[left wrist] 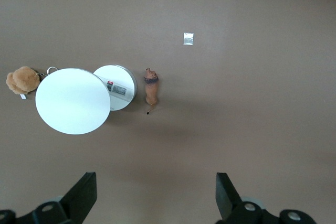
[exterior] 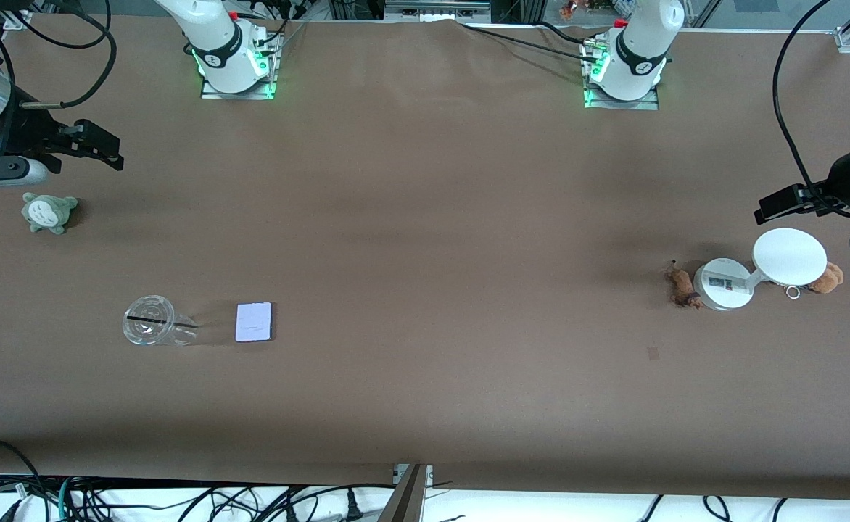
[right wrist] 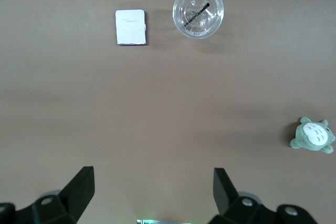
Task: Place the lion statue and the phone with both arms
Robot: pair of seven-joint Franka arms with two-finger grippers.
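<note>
Overall, the front view shows a brown table (exterior: 425,217) with both arms held out at its two ends. The right gripper (exterior: 109,148) hangs over the right arm's end of the table, above a grey-green plush toy (exterior: 48,212), its black fingers spread with nothing between them. Nearer to the front camera on that same end, the phone (exterior: 254,321) lies flat, just beside a clear plastic cup (exterior: 151,320) that holds a dark straw. The left gripper (exterior: 780,205) sits over the left arm's end, above a white round stand (exterior: 789,256) whose labelled base rests on the table. The lion statue (exterior: 681,286) lies right beside that base, toward the middle of the table, and an orange-brown plush (exterior: 827,277) with a metal keyring peeks out from under the stand's round top. Next, the left wrist view looks straight down: the left gripper's fingers (left wrist: 83,192) stand wide apart and empty, with the lion statue (left wrist: 151,88) lying close to the stand's base (left wrist: 118,86), the plush (left wrist: 22,80) beside the round top, and a small pale scrap (left wrist: 188,38) well apart. Finally, the right wrist view shows that gripper's fingers (right wrist: 81,188) likewise parted and holding nothing, with the phone (right wrist: 130,27) beside the cup (right wrist: 198,11) and the grey-green plush toy (right wrist: 313,135) well apart from both.
</note>
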